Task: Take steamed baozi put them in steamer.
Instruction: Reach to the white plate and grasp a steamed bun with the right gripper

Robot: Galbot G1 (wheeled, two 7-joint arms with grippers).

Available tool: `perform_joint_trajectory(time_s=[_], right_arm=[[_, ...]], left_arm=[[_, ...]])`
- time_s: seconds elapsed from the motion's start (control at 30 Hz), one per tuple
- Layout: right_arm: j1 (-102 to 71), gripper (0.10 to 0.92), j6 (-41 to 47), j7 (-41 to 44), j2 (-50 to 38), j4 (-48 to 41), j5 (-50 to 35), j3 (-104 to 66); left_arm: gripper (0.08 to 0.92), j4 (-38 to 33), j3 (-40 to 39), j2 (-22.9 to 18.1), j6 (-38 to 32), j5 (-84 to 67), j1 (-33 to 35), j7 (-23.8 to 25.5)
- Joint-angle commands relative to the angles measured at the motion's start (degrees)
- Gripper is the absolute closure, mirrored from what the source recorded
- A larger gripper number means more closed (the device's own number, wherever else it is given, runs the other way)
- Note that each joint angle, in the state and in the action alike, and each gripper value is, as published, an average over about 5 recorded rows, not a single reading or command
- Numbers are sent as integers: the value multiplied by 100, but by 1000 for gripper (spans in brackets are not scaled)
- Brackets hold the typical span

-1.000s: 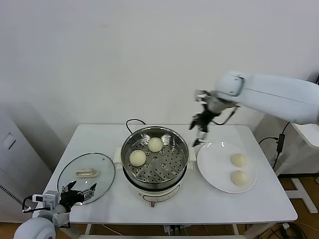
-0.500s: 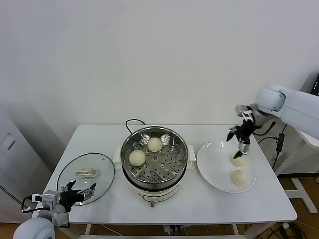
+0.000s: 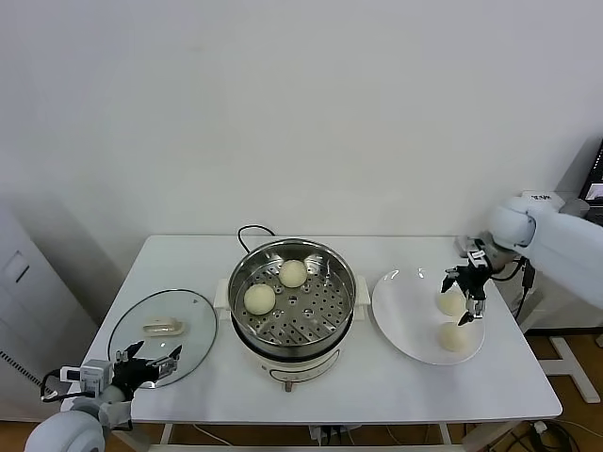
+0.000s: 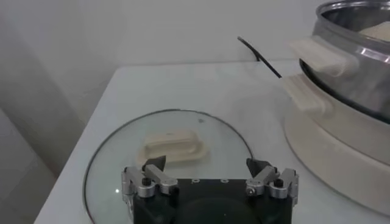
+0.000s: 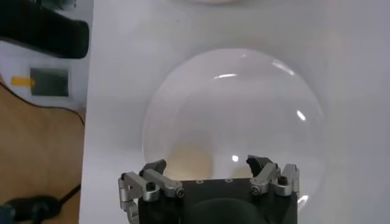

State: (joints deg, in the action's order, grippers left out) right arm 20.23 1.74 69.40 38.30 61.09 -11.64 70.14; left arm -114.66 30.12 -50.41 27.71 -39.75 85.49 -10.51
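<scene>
White matte table [image 3: 188, 254], we see two smooth domed baozi [image 3: 259, 298] on the perforated tray of the shiny round steamer [image 3: 292, 294], two on the glossy plate [image 3: 400, 315], right gripper [image 3: 465, 296] spread wide, empty, above them, left gripper [image 3: 146, 363] likewise, beside the glass lid [image 3: 193, 325].

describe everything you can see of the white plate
The white plate is round, flat, glossy and shallow-rimmed, lying level on the white table beside the steamer. Two cream baozi rest near its outer edge. The right gripper hovers just above them, fingers open, holding nothing.
</scene>
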Motion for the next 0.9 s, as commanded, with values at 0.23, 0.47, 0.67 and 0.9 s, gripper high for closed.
perform_joint_trajectory(time_s=[0.23, 0.47, 0.67, 0.9], right_arm=[[-1435, 203, -441, -105, 157, -665, 1143, -1420], [-1691, 203, -496, -116, 253, -772, 1359, -1710], [-1854, 238, -486, -95, 293, -772, 1396, -1841], [-1939, 361, -457, -108, 325, -785, 1453, -1933]], left_arm=[[177, -1, -12, -22, 7, 21, 13, -2], [177, 11, -21, -20, 12, 35, 15, -4], [177, 19, -23, -12, 16, 46, 27, -6], [177, 12, -22, -12, 17, 54, 42, -8]])
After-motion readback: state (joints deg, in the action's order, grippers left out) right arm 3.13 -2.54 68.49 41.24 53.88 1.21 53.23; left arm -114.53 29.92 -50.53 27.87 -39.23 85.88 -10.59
